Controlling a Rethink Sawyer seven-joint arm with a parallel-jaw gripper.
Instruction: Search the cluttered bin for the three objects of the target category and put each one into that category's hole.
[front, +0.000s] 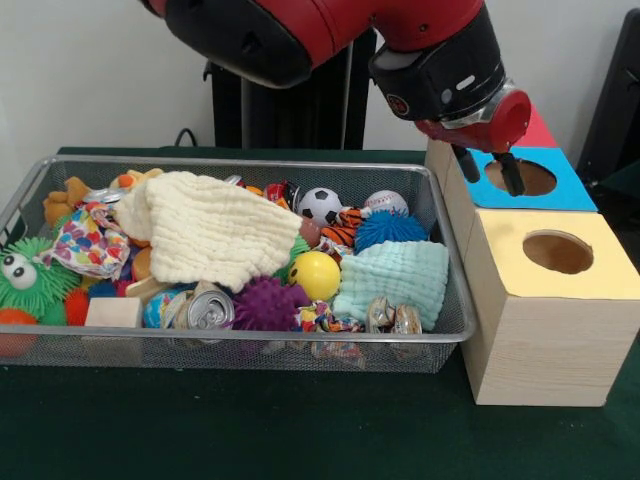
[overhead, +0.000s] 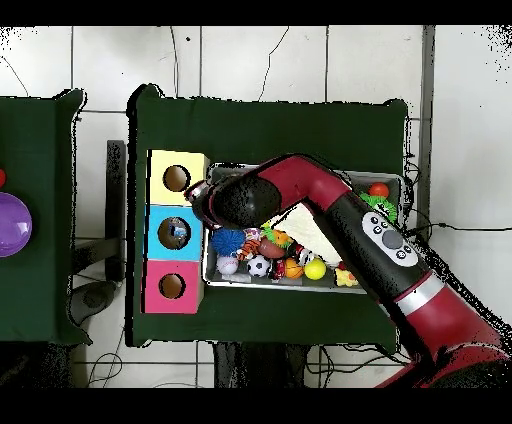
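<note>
Green cloth under all — gripper (front: 490, 168) hangs beside the hole (front: 520, 177), fingers apart, holding nothing. Next: lift clear of the box, then probe the bin (front: 240, 342) under its cloths.

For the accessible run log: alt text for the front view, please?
The red arm's end effector hangs open and empty near the hole in the blue panel of a pale wooden box, beside a yellow-panelled hole. To its left, the wire-mesh bin holds toys, balls, two cloths and a silver can.

No text, label, brand or number could be read on anything in either view.
</note>
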